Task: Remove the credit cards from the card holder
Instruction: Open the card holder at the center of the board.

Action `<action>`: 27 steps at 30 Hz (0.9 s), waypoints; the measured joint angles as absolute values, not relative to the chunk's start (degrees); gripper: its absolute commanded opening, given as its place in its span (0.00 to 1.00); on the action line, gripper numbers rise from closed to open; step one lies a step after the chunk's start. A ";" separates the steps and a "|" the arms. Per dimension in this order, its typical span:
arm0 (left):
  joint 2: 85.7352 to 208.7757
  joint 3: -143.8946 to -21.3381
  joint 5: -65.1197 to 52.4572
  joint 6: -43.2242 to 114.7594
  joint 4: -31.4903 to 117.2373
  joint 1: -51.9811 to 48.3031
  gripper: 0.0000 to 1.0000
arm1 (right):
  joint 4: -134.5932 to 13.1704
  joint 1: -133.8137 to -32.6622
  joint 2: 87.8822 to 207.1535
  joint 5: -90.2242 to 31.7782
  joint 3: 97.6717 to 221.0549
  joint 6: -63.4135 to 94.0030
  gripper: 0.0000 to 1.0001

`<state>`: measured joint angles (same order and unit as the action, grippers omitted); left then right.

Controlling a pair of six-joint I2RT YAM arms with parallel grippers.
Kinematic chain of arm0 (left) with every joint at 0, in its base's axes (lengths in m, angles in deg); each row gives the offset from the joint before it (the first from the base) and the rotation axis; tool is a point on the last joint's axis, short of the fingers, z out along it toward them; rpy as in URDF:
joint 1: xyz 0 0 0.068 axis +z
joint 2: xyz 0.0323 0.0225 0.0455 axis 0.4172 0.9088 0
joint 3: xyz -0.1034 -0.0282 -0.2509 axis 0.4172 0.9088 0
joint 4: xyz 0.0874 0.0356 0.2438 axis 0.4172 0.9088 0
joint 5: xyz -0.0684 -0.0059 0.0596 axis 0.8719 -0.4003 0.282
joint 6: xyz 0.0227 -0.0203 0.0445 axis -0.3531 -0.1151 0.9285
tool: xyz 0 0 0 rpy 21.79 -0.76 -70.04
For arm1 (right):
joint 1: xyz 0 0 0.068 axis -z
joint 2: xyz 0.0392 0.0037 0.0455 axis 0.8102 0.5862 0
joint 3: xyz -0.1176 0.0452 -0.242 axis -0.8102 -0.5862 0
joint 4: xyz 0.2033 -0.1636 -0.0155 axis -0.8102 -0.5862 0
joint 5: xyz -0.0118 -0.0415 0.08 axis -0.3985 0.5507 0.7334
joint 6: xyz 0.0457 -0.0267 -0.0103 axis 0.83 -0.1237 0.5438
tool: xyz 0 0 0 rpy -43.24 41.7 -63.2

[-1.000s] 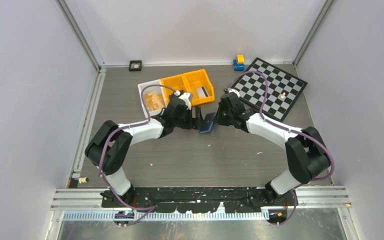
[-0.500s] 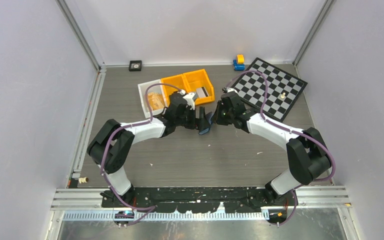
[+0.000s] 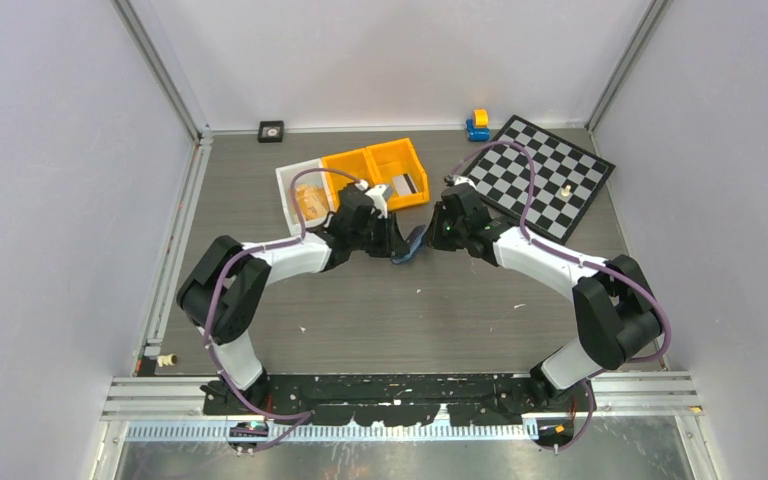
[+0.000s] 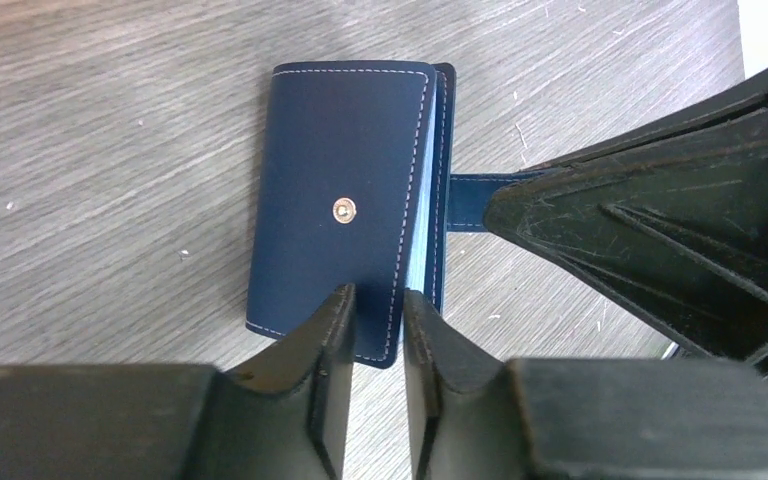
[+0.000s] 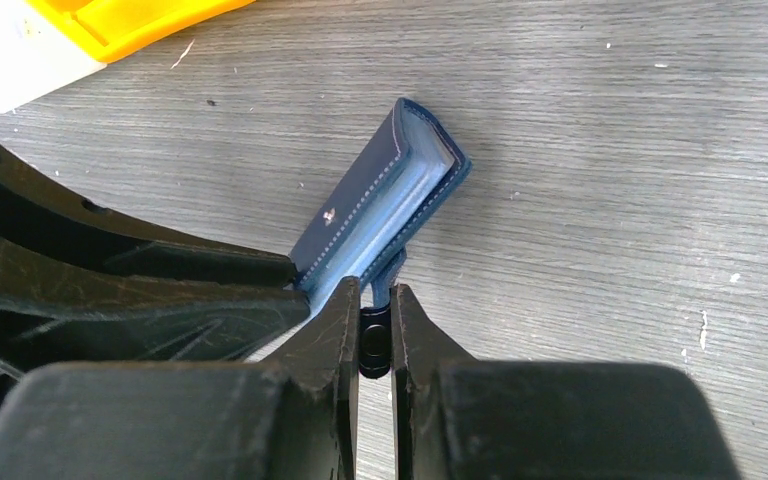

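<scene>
The navy card holder (image 3: 413,243) hangs between my two grippers, tilted above the table. In the left wrist view its front flap (image 4: 340,180) with a brass snap stud faces the camera. My left gripper (image 4: 377,295) is shut narrowly on that flap's lower corner. In the right wrist view the card holder (image 5: 380,215) gapes slightly and shows light-blue pockets inside. My right gripper (image 5: 375,290) is shut on its snap tab (image 5: 375,338). From above, the left gripper (image 3: 393,246) and right gripper (image 3: 430,238) face each other across it. The credit cards are hidden.
Orange bins (image 3: 380,172) and a white bin (image 3: 298,195) stand just behind the left gripper. A chessboard (image 3: 545,180) lies at the back right, with a blue and yellow toy (image 3: 477,124) beside it. A small black square item (image 3: 271,130) sits by the back wall.
My left gripper has stayed at the card holder and its wide jaws have closed down on the front flap. The right gripper has held the tab and barely moved.
</scene>
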<state>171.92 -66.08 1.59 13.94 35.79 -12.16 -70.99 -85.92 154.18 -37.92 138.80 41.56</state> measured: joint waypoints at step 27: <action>172.84 -62.98 7.93 5.02 33.91 -4.09 0.64 | -73.50 -85.73 154.03 -43.67 138.80 41.58 0.01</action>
<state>172.84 -62.98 7.93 5.02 33.91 -4.09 -73.50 -85.73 154.03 -43.67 138.80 41.58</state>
